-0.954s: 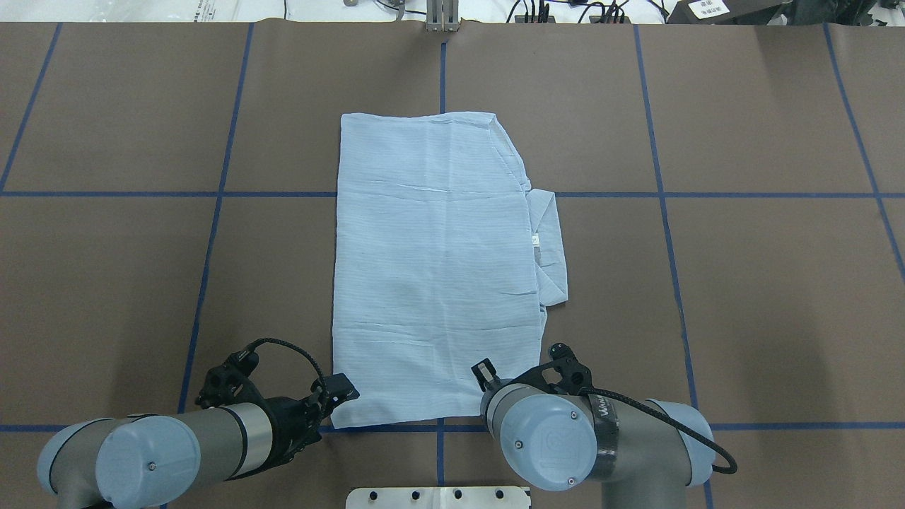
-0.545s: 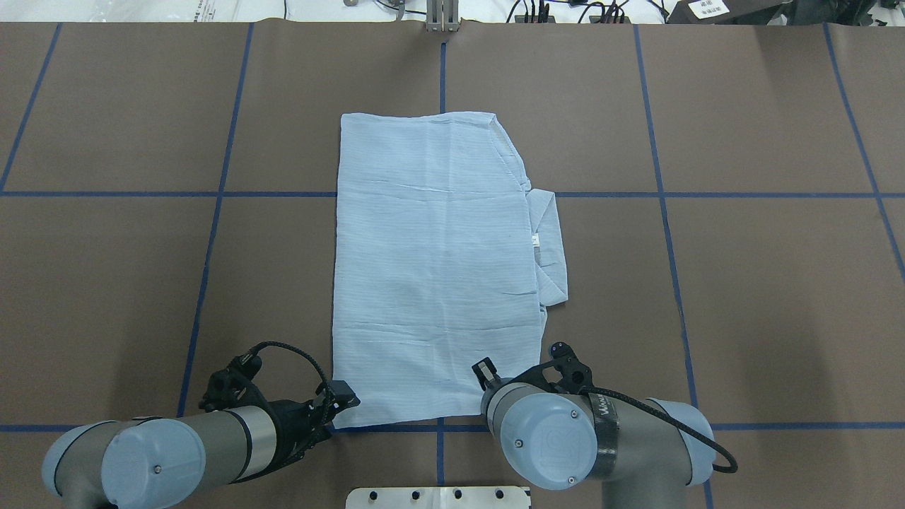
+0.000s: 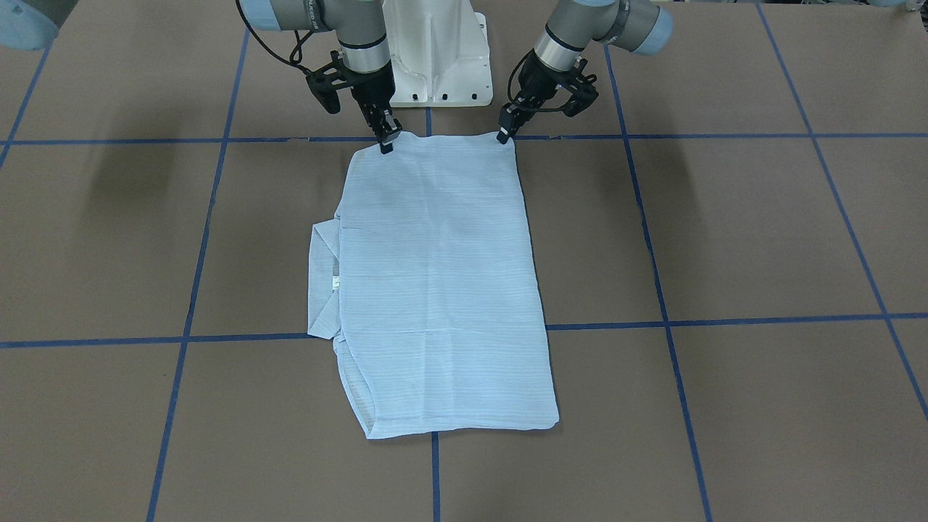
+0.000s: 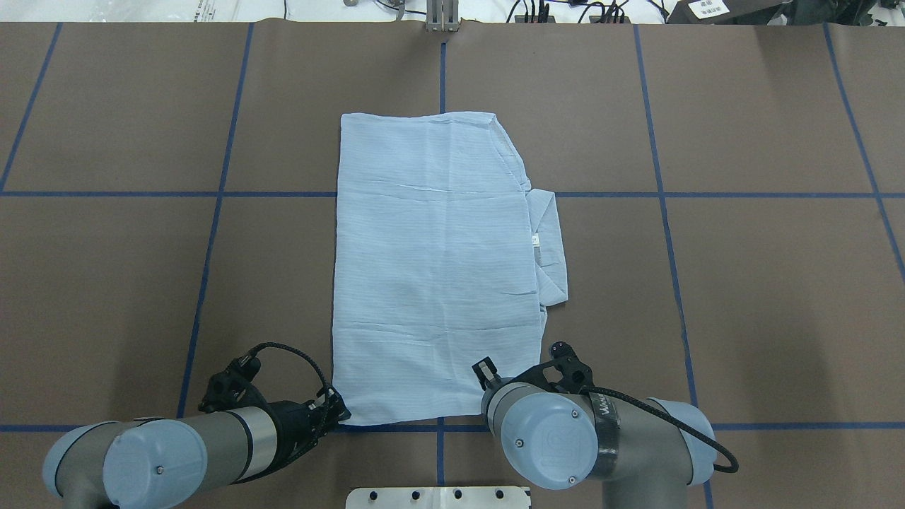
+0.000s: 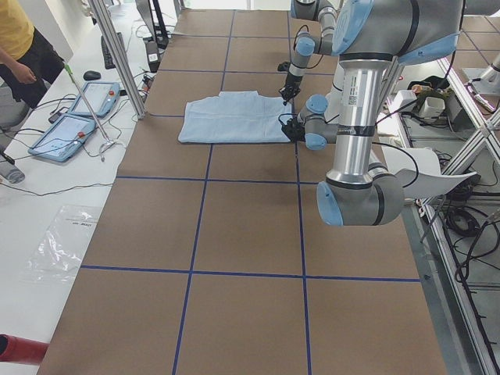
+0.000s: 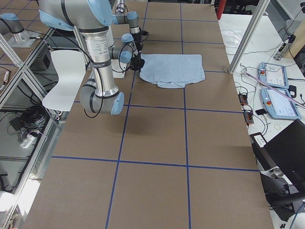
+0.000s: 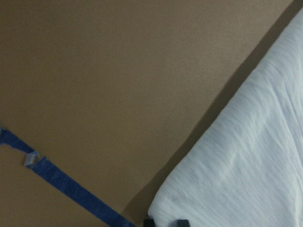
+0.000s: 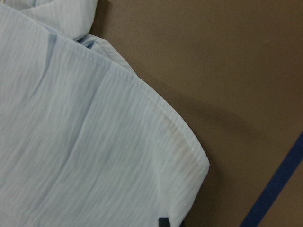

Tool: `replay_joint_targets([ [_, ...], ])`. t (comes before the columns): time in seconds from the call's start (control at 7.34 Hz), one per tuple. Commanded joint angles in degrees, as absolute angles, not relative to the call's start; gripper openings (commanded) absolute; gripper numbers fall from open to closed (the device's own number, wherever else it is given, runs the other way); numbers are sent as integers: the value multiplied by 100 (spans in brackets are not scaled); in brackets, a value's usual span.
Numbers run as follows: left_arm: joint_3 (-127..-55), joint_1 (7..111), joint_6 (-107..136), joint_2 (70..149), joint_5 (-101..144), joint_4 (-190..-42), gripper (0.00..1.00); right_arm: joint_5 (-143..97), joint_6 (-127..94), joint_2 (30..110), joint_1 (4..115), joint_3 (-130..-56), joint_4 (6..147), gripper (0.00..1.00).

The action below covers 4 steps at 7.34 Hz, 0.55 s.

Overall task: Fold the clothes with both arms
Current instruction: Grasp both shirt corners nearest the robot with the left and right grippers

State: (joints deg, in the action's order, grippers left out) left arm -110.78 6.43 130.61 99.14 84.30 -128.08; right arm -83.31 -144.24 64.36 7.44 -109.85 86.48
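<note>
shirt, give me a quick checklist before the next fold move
1. left gripper at its near corner of the shirt: ok
2. right gripper at the other near corner: ok
3. both grippers shut on cloth: cannot tell
4. shirt body lying flat, no big bunching: ok
5. collar tucked inside the outline: not ok, it sticks out on the robot's right side

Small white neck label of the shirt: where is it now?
In the overhead view, the small white neck label sits at the right edge of the folded pale blue striped shirt, on its protruding collar, below the horizontal blue tape line.
</note>
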Motion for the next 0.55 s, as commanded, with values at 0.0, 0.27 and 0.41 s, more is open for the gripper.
replay_joint_targets([
  [0.0,-11205,650,13061,9914,8437,-12806,0,-8332,-14423,6442,764,-11013,8648,0],
  [0.27,-11686,650,13069,9862,8429,-12806,0,-8306,-14440,6739,765,-11493,8657,0],
  [0.41,-12003,650,13078,9835,8437,-12788,0,-8297,-14467,6854,765,-11818,8683,0],
])
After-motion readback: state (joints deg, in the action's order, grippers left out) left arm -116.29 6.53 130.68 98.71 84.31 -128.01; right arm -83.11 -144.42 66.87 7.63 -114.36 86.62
